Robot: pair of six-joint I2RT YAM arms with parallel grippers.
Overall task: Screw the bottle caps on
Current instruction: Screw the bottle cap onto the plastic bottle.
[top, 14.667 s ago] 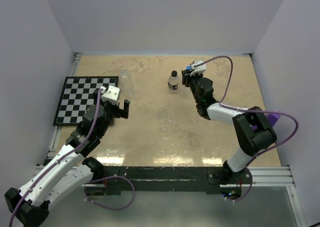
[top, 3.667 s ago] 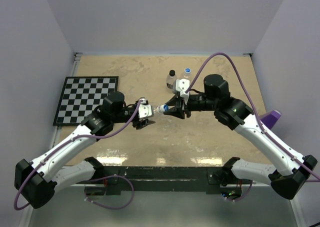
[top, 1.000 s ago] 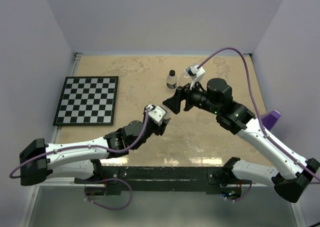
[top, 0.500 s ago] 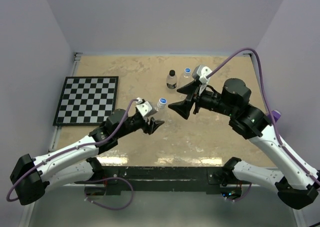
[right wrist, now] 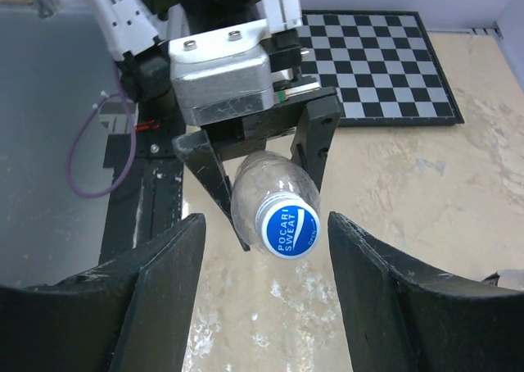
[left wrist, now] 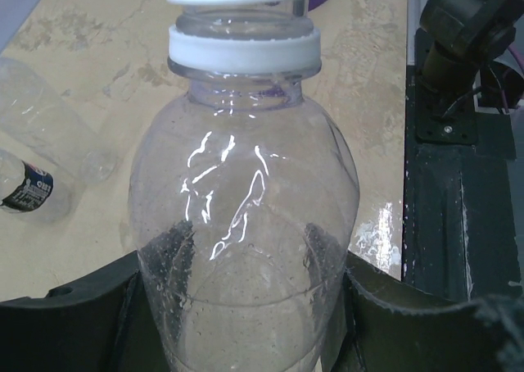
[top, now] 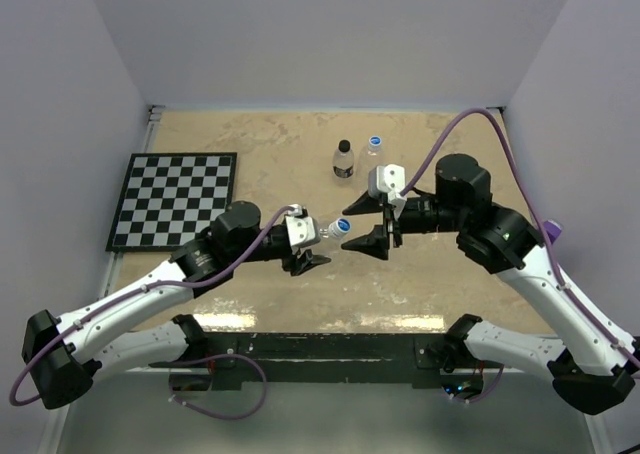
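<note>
My left gripper (top: 308,250) is shut on a clear bottle (top: 328,233), which lies tilted above the table with its blue cap (top: 342,227) on the neck, pointing right. In the left wrist view the bottle (left wrist: 246,208) fills the frame between my left gripper (left wrist: 246,306) fingers. My right gripper (top: 372,225) faces the cap, open. In the right wrist view the blue cap (right wrist: 286,227) sits between the tips of my right gripper (right wrist: 264,224), with a gap on each side. Two more bottles stand at the back, one black-capped (top: 343,160) and one blue-capped (top: 375,146).
A checkerboard mat (top: 175,199) lies at the left of the table and shows in the right wrist view (right wrist: 377,61). A purple object (top: 549,236) sits at the table's right edge. The black base rail (top: 320,349) runs along the near edge.
Both grippers have moved toward the near side. The held bottle has swung so that its cap points at the right gripper, whose jaws have opened wider.
</note>
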